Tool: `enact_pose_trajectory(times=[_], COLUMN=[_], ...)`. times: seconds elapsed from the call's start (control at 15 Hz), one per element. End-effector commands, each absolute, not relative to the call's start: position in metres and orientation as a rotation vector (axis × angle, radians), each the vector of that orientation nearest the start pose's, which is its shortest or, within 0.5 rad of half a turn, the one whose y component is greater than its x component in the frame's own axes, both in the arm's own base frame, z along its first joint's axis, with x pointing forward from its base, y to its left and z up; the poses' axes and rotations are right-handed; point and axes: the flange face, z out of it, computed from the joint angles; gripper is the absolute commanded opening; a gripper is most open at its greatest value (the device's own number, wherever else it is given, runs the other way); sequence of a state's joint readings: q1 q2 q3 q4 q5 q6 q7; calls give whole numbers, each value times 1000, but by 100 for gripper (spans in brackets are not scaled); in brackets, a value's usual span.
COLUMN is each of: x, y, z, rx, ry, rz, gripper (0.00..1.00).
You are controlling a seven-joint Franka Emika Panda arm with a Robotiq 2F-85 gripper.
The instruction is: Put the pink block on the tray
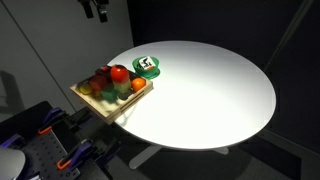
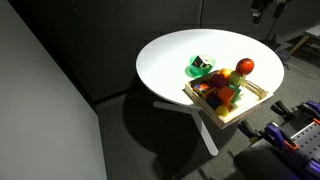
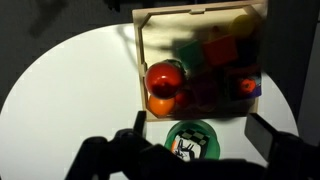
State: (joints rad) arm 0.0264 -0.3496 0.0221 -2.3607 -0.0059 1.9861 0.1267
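The light-wood tray [image 1: 98, 106] [image 2: 238, 112] [image 3: 138, 65] sits at the rim of the round white table, filled with toy fruit. In the wrist view a pinkish-red cube, the pink block [image 3: 218, 50], lies inside the tray among the fruit, dim in shadow. I can pick it out in both exterior views. My gripper [image 1: 95, 10] [image 2: 265, 10] [image 3: 195, 125] hangs high above the table, well clear of the tray. Its jaws are open with nothing between them, and below them lies a green bowl.
A round green bowl with a white-and-black block in it lies on the table beside the tray. A red ball [image 3: 165, 78] and an orange one [image 3: 160, 103] sit toward one corner of the tray. Blue and orange equipment [image 1: 55, 145] stands beside the table.
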Motion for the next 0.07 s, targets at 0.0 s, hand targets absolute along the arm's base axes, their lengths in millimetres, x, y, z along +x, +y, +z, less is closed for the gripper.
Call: enact_pose_trajectory(times=[0.0], x=[437], y=[21], z=[460], rx=[-3154], ry=[122], rz=[39], gripper=[100])
